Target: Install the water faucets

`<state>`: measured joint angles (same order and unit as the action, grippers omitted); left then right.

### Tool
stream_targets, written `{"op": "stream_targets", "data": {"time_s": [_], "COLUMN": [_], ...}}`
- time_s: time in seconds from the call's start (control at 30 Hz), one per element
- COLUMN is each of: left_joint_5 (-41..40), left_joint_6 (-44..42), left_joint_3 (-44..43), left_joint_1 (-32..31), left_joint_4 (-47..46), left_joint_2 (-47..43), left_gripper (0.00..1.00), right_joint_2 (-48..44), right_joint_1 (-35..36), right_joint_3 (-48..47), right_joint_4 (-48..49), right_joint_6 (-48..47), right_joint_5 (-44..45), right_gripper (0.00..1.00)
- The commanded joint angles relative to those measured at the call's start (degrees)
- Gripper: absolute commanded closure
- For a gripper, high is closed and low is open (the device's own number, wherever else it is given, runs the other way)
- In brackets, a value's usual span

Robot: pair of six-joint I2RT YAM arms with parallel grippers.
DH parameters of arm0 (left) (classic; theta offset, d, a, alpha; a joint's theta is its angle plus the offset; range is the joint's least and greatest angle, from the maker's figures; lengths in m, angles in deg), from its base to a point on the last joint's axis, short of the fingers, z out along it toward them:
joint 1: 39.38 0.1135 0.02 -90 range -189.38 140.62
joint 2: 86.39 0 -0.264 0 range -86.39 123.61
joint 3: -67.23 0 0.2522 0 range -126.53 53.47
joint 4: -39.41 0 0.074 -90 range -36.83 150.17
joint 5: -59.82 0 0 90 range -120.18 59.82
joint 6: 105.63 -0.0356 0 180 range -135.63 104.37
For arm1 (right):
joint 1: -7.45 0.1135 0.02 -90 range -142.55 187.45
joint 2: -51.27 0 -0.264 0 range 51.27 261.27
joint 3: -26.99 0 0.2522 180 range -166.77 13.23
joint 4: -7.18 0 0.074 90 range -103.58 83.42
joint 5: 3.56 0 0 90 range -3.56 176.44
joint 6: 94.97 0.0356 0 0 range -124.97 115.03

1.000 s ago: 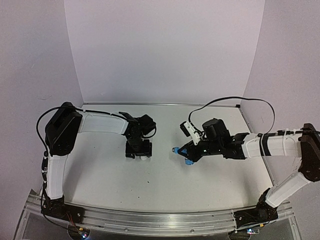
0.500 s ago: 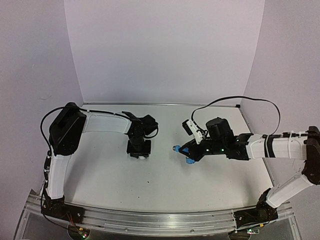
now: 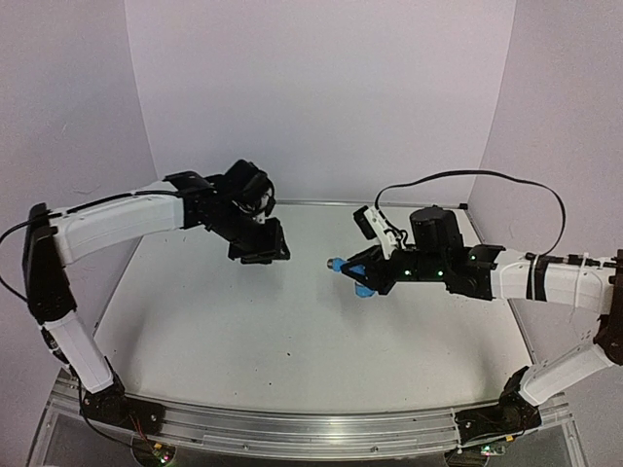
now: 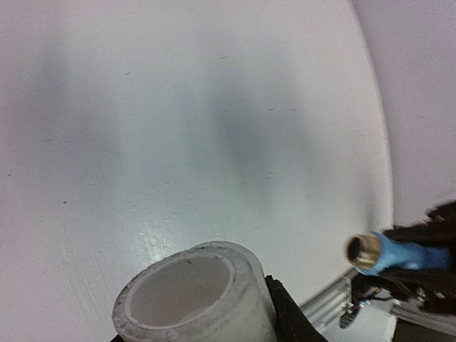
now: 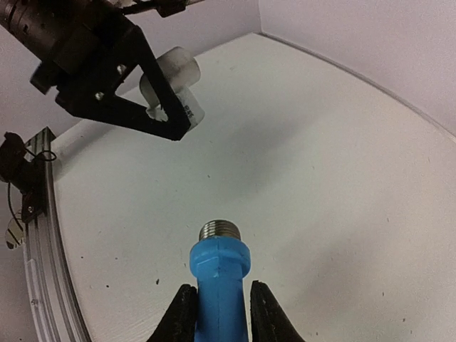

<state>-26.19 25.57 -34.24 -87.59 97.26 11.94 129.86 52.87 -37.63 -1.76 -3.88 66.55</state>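
Note:
My right gripper (image 5: pixel 221 288) is shut on the bright-blue tap (image 5: pixel 219 274). Its threaded metal end (image 5: pixel 219 230) points away from the fingers, toward the left arm. From above, the blue tap (image 3: pixel 338 265) hangs over the table's middle in the right gripper (image 3: pixel 355 273). My left gripper (image 3: pixel 261 255) is raised at the back left. It is shut on the white cylindrical fitting (image 4: pixel 192 296), whose hollow end faces the left wrist camera. The right wrist view shows that white fitting (image 5: pixel 174 78) well apart from the tap. From the left wrist the blue tap (image 4: pixel 402 254) appears at the right.
The white table (image 3: pixel 292 341) is bounded by white walls at the back and sides. An aluminium rail (image 3: pixel 311 428) with both arm bases runs along the near edge. A black cable (image 3: pixel 467 180) arcs above the right arm.
The left gripper closed on the white fitting on the table, then lifted it up and back. The right arm rose a little with the tap.

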Motion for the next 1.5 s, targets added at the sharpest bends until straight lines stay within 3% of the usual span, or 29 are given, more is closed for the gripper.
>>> {"op": "stream_targets", "data": {"time_s": [0.0,0.17,0.4,0.67,1.1,1.47], "left_joint_5": [17.3,31.2,40.6,44.2,42.8,43.0], "left_joint_6": [-0.1,8.8,22.1,26.7,29.9,30.1], "left_joint_3": [4.9,11.6,21.7,30.9,32.5,34.6], "left_joint_1": [1.7,5.5,7.1,7.0,6.9,7.0], "left_joint_4": [-9.8,-20.2,-36.1,-42.6,-43.7,-43.7], "left_joint_2": [-15.1,-26.2,-34.9,-42.1,-43.2,-44.3], "left_gripper": [1.0,1.0,1.0,1.0,1.0,1.0], "right_joint_2": [0.5,-0.1,-0.3,1.1,5.9,8.2], "right_joint_1": [1.1,6.2,8.2,9.1,13.3,13.9], "right_joint_3": [-6.6,-9.3,-10.3,-11.4,-11.9,-14.0], "right_joint_4": [7.3,11.3,18.7,23.4,32.8,34.0], "right_joint_6": [-8.8,-22.4,-30.7,-36.6,-37.6,-35.8], "right_joint_5": [-9.1,-10.7,-12.0,-14.3,-12.6,-11.6], "right_gripper": [1.0,1.0,1.0,1.0,1.0,1.0]}}
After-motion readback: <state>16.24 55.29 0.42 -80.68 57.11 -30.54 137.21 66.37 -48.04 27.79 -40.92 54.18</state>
